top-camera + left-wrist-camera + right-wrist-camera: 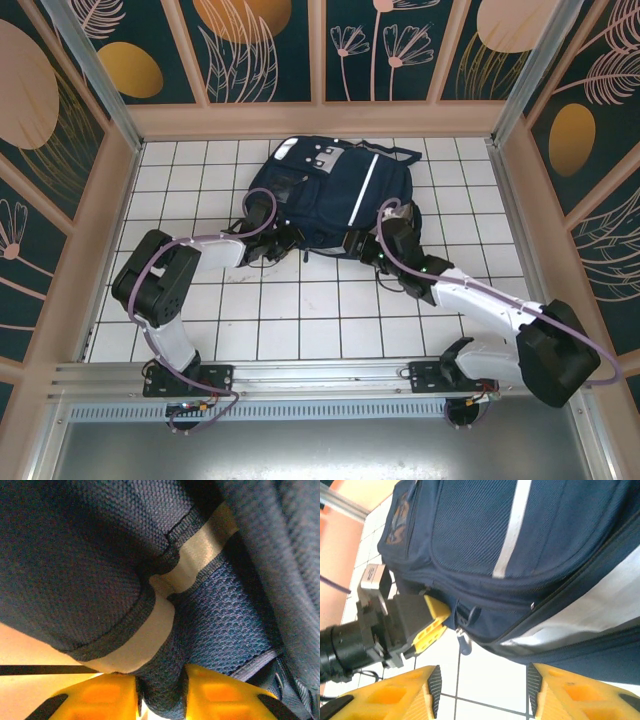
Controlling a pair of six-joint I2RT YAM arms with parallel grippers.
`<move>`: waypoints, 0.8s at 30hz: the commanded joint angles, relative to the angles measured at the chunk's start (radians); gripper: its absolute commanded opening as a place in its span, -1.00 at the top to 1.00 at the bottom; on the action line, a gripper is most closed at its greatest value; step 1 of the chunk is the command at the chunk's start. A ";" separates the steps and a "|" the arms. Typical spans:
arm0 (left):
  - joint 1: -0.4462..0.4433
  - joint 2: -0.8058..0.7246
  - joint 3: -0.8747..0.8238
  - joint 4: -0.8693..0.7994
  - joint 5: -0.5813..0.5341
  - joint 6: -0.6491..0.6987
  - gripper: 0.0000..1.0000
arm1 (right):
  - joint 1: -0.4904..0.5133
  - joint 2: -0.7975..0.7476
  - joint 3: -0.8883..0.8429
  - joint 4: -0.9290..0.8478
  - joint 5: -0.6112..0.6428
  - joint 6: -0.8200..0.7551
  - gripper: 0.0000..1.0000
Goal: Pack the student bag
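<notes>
The bag [330, 190], navy with white stripes, is seen lying flat on the white-tiled table [300, 320], toward its far middle, with the grey-patched end turned to the back wall. Its near edge is met by both arms: the left gripper [283, 240] is set at the near left corner and the right gripper [352, 243] at the near right part of that edge. In the left wrist view a fold of the bag's navy fabric, edged with dark binding, is pinched between the yellow fingers [100, 700], which are drawn narrow about it. A pale reflective stripe [200, 550] is crossed by the binding just above the pinch, and blue mesh is seen to its right. In the right wrist view the right gripper's own fingers are held well apart, with bare tile and nothing else between them. The bag's lower edge lies just ahead of their tips; whether it is touched by them cannot be told. In the same view a zipper pull [464, 642] is seen hanging from the bag's side seam, just beside the left gripper's fingers, which are pressed into the bag there. A white band is seen running down the bag's front panel, and a broader pale one along its lower side.
</notes>
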State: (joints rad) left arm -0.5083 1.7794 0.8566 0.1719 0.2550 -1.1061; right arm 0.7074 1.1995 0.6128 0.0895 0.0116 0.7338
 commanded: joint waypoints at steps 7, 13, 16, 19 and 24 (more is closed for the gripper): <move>0.008 -0.003 -0.002 0.042 0.033 0.024 1.00 | 0.170 0.230 0.060 0.088 0.118 0.027 -0.03; 0.010 -0.019 -0.023 0.041 0.043 0.034 1.00 | 0.231 0.454 0.189 0.141 0.150 0.005 0.07; 0.011 -0.024 -0.028 0.037 0.043 0.040 1.00 | 0.243 0.546 0.253 0.135 0.170 -0.011 0.12; 0.011 -0.021 -0.028 0.036 0.047 0.041 1.00 | 0.245 0.625 0.315 0.114 0.184 -0.033 0.14; 0.011 -0.023 -0.029 0.042 0.052 0.037 1.00 | 0.253 0.721 0.426 -0.004 0.250 -0.033 0.14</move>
State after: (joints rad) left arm -0.4973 1.7725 0.8429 0.1875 0.2810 -1.0893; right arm 0.9512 1.8858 0.9836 0.1551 0.1913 0.7151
